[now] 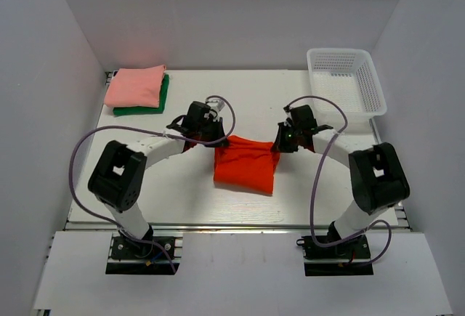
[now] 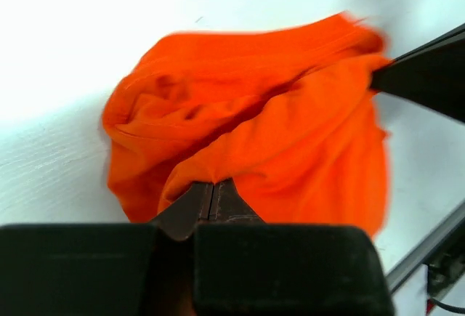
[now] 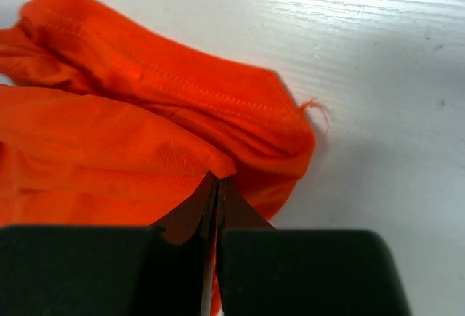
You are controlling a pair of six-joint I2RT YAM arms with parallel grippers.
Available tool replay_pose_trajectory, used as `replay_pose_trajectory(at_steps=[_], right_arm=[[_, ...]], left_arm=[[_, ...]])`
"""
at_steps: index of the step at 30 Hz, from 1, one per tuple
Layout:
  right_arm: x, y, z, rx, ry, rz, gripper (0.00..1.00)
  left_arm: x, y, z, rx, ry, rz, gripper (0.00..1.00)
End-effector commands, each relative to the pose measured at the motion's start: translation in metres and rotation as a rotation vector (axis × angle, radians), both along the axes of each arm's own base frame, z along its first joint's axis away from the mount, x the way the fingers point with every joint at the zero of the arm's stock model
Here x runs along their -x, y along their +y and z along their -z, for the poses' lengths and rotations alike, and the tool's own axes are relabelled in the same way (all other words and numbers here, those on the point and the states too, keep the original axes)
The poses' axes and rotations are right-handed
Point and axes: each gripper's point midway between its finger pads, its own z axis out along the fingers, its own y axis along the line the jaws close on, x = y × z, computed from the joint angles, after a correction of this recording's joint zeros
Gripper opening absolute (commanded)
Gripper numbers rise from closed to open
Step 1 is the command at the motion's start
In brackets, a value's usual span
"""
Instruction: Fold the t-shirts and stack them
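While both arms reach inward in the overhead view, the orange-red shirt [image 1: 245, 167] lies half-folded on the desk [image 1: 247, 98]. Its far corners are clenched by the left tool [image 1: 220, 142] and right tool [image 1: 277, 147]. The pink shirt [image 1: 134, 86] sits on the green shirt [image 1: 151, 105], far left. Left wrist: tips pinched on a limp fold. Right wrist: tips clamped on a layer's edge. Light, floppy cloth, I'd judge; hems give the surest hold.

Both arms reach inward, grippers pinched closed.
The left gripper [image 1: 218, 140] and right gripper [image 1: 277, 147] face each other, elbows bowed outward and wrists tipped down, each with fingers pressed together on a far corner of the orange shirt [image 1: 245, 165].
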Motion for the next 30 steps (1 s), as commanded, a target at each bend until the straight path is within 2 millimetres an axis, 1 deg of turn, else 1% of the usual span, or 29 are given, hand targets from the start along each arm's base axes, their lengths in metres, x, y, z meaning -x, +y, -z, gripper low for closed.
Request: replay_pose_trajectory(at_steps=[1, 2, 3, 4, 6, 7, 8, 9, 10, 11, 12, 13, 14, 15, 16, 17, 18, 19, 20, 21, 22, 23, 24, 25, 26, 27, 28, 29, 30], right_arm=[[-0.004, -0.002, -0.039, -0.024, -0.117, 0.007, 0.0], [-0.003, 0.0, -0.044, -0.03, -0.126, 0.005, 0.0], [-0.003, -0.001, -0.056, -0.044, -0.152, 0.01, 0.0], [-0.001, 0.0, -0.059, -0.046, -0.165, 0.0, 0.0], [-0.003, 0.0, -0.068, -0.048, -0.192, 0.0, 0.0], [-0.002, 0.0, -0.068, -0.045, -0.188, -0.002, 0.0], [-0.005, -0.001, -0.071, -0.041, -0.191, 0.005, 0.0], [-0.005, -0.001, -0.069, -0.038, -0.184, 0.002, 0.0], [-0.006, -0.001, -0.07, -0.031, -0.178, 0.004, 0.0], [-0.006, -0.002, -0.067, -0.027, -0.168, 0.01, 0.0], [-0.008, -0.003, -0.065, -0.028, -0.158, 0.02, 0.0], [-0.012, -0.009, -0.059, 0.002, -0.143, 0.051, 0.0], [-0.013, -0.01, -0.057, 0.013, -0.139, 0.063, 0.0], [-0.015, -0.011, -0.056, 0.022, -0.141, 0.072, 0.0], [-0.02, -0.017, -0.047, 0.054, -0.125, 0.104, 0.0], [-0.023, -0.018, -0.044, 0.063, -0.119, 0.122, 0.0], [-0.028, -0.022, -0.042, 0.084, -0.12, 0.147, 0.0], [-0.031, -0.025, -0.035, 0.1, -0.101, 0.169, 0.0], [-0.035, -0.03, -0.028, 0.134, -0.086, 0.195, 0.0], [-0.04, -0.032, -0.024, 0.153, -0.075, 0.222, 0.02], [-0.043, -0.032, -0.024, 0.156, -0.078, 0.226, 0.14], [-0.048, -0.031, -0.027, 0.159, -0.075, 0.23, 0.28], [-0.049, -0.03, -0.028, 0.157, -0.075, 0.228, 0.41], [-0.05, -0.028, -0.033, 0.153, -0.089, 0.213, 0.73], [-0.053, -0.026, -0.037, 0.144, -0.103, 0.211, 0.85], [-0.054, -0.025, -0.054, 0.128, -0.145, 0.207, 0.85], [-0.056, -0.025, -0.06, 0.122, -0.167, 0.209, 0.87], [-0.057, -0.029, -0.072, 0.124, -0.196, 0.217, 0.9], [-0.056, -0.027, -0.084, 0.114, -0.231, 0.203, 0.9]], left_arm=[[-0.011, 0.007, -0.058, 0.013, -0.141, -0.053, 0.0], [-0.011, 0.008, -0.062, 0.014, -0.155, -0.047, 0.0], [-0.012, 0.009, -0.069, 0.014, -0.168, -0.055, 0.0], [-0.012, 0.009, -0.07, 0.014, -0.168, -0.055, 0.0], [-0.02, 0.008, -0.08, 0.014, -0.2, -0.062, 0.0], [-0.022, 0.007, -0.073, 0.005, -0.186, -0.061, 0.0], [-0.027, 0.006, -0.071, -0.002, -0.187, -0.069, 0.0], [-0.033, 0.003, -0.076, -0.001, -0.203, -0.064, 0.0], [-0.036, 0.002, -0.074, -0.007, -0.206, -0.058, 0.0], [-0.039, 0.0, -0.065, -0.018, -0.188, -0.057, 0.0], [-0.045, -0.001, -0.064, -0.024, -0.192, -0.065, 0.0], [-0.05, -0.002, -0.061, -0.029, -0.195, -0.072, 0.0], [-0.061, -0.001, -0.053, -0.037, -0.183, -0.085, 0.0], [-0.065, -0.002, -0.048, -0.042, -0.175, -0.084, 0.0], [-0.07, 0.0, -0.042, -0.048, -0.165, -0.093, 0.0], [-0.077, -0.004, -0.044, -0.041, -0.178, -0.094, 0.0], [-0.082, -0.004, -0.029, -0.062, -0.16, -0.102, 0.0], [-0.088, -0.004, -0.025, -0.072, -0.159, -0.111, 0.0], [-0.097, -0.009, -0.029, -0.064, -0.173, -0.112, 0.06], [-0.105, -0.014, -0.023, -0.072, -0.16, -0.111, 0.14], [-0.102, -0.012, -0.011, -0.091, -0.129, -0.109, 0.27], [-0.11, -0.016, -0.02, -0.081, -0.145, -0.11, 0.41], [-0.109, -0.016, -0.023, -0.088, -0.134, -0.109, 0.61], [-0.113, -0.016, -0.027, -0.089, -0.148, -0.119, 0.7], [-0.116, -0.013, -0.034, -0.099, -0.17, -0.129, 0.8], [-0.117, -0.011, -0.042, -0.1, -0.188, -0.141, 1.0], [-0.119, -0.008, -0.051, -0.102, -0.209, -0.158, 1.0], [-0.123, -0.001, -0.061, -0.124, -0.237, -0.183, 1.0], [-0.122, 0.004, -0.08, -0.123, -0.265, -0.204, 1.0]])
